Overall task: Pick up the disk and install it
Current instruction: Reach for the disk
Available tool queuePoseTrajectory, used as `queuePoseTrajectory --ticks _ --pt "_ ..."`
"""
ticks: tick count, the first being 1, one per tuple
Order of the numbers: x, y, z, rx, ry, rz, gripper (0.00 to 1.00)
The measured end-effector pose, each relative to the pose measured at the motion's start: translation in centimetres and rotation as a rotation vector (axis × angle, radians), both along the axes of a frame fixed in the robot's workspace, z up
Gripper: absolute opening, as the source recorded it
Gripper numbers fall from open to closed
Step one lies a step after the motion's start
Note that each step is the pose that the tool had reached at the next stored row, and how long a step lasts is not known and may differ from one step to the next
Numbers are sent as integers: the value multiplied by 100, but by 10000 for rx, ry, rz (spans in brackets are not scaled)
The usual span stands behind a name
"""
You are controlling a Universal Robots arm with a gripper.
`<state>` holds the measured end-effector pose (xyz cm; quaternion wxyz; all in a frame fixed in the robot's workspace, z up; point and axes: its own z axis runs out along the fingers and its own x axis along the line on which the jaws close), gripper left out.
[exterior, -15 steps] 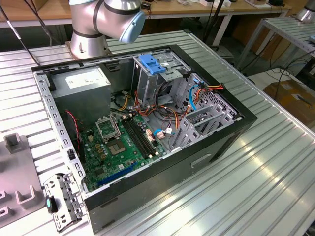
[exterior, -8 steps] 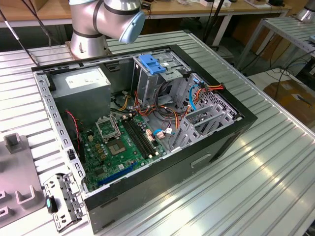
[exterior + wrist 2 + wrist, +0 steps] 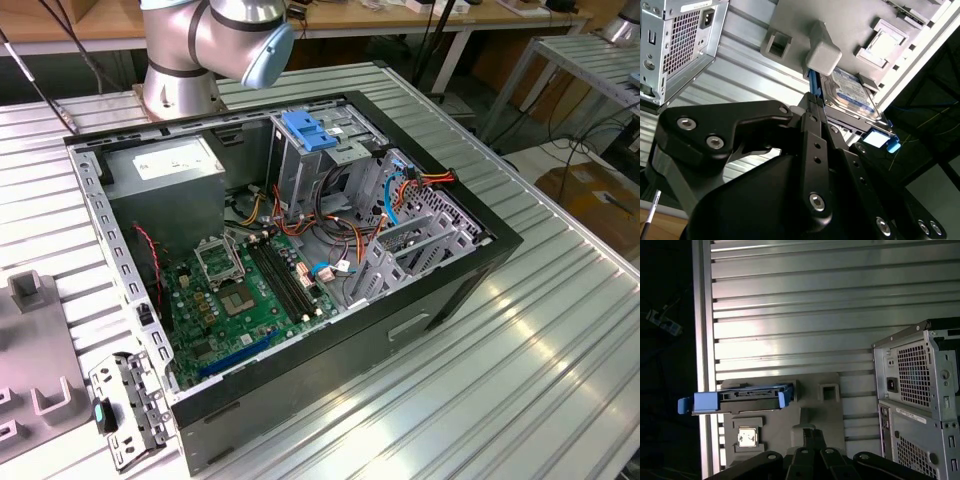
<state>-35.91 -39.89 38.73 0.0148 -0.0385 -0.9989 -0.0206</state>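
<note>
The disk (image 3: 850, 92) stands on edge in a grey fixture plate (image 3: 790, 20), label facing sideways, with a blue rail along its side. In the first wrist view the disk (image 3: 747, 396) is seen end-on, a blue tab at each end, close to the table's edge. My gripper (image 3: 832, 125) hovers just short of the disk, its black linkages covering part of the near edge. In the first wrist view the gripper (image 3: 810, 437) sits over the same plate, off to one side of the disk. No contact with the disk can be made out.
An open computer case (image 3: 300, 250) lies on the ribbed metal table (image 3: 500, 380), with a metal drive cage under a blue latch (image 3: 310, 130), a grey power supply (image 3: 165, 165) and loose cables. The case's vented rear (image 3: 920, 385) stands near the plate. A small chip (image 3: 746, 436) rests in the plate.
</note>
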Motion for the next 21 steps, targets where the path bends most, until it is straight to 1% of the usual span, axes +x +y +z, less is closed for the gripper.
queuePoseTrajectory --ticks 4,17,19,21 --pt "-25 0 0 -1 7 0 11" --pt "-38 0 0 0 5 0 11" --pt "-51 0 0 0 6 -1 11" --pt "-86 1 0 -1 6 0 11"
